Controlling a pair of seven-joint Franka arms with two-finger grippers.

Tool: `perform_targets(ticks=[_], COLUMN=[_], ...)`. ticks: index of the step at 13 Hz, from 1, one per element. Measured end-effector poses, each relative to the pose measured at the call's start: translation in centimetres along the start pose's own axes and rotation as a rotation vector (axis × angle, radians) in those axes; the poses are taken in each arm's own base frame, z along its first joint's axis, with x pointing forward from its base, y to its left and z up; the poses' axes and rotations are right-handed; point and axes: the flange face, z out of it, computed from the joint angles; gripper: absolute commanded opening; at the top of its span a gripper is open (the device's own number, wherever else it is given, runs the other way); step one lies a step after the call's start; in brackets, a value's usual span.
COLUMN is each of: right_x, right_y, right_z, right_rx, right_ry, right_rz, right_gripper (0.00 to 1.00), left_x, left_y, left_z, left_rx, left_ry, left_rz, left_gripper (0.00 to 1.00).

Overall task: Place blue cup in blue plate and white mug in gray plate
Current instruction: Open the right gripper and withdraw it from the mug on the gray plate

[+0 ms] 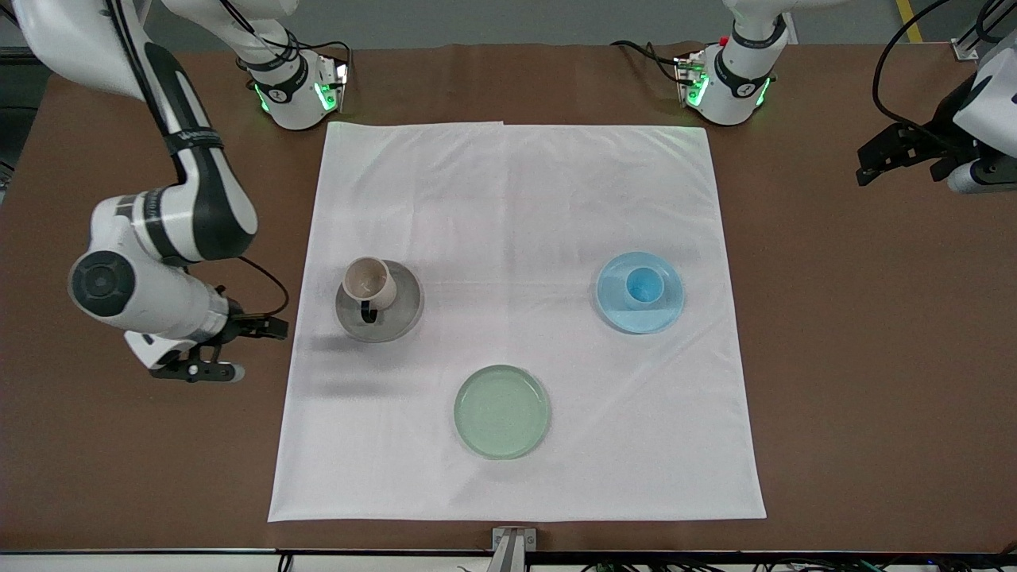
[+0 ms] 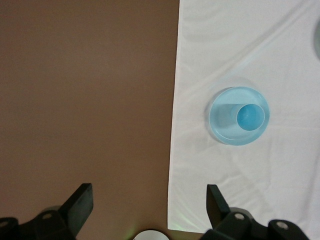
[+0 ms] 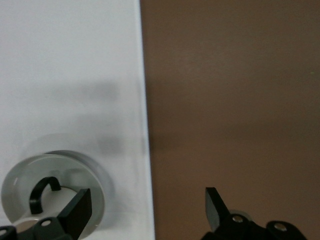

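The blue cup point(image 1: 643, 286) stands upright in the blue plate point(image 1: 636, 319), toward the left arm's end of the cloth. The left wrist view shows the cup point(image 2: 250, 117) in the plate point(image 2: 222, 125) too. The white mug point(image 1: 369, 284) stands on the gray plate point(image 1: 404, 314), its black handle toward the front camera. The right wrist view shows the handle point(image 3: 39, 191) and the plate's rim point(image 3: 17, 172). My left gripper point(image 1: 890, 163) point(image 2: 149, 200) is open and empty over bare table at its end. My right gripper point(image 1: 258, 349) point(image 3: 147, 200) is open and empty over the cloth's edge beside the gray plate.
A pale green plate point(image 1: 502, 411) lies empty on the cloth, nearer to the front camera than the other two plates. The white cloth point(image 1: 508, 199) covers the middle of the brown table point(image 1: 874, 357). Both arm bases stand along the table's back edge.
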Motion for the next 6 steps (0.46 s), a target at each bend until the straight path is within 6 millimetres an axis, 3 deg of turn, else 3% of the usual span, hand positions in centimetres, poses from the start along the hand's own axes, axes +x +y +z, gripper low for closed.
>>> perform_targets(ticks=[4,6], right_x=[-1.9,-3.1], right_y=[9.3,12.1], right_z=[-4.8,-7.9], right_rx=[-0.017,-0.026], right_ry=[-0.041,-0.06], right_rz=[-0.036,-0.008], right_gripper=[1.0,1.0], left_x=[-0.4,-0.4], left_y=[0.4,0.6], left_z=[-0.1,0.0], left_rx=[0.002,0.002], left_ry=[0.002,0.001], left_rz=[0.008,0.012], left_gripper=[1.0,1.0])
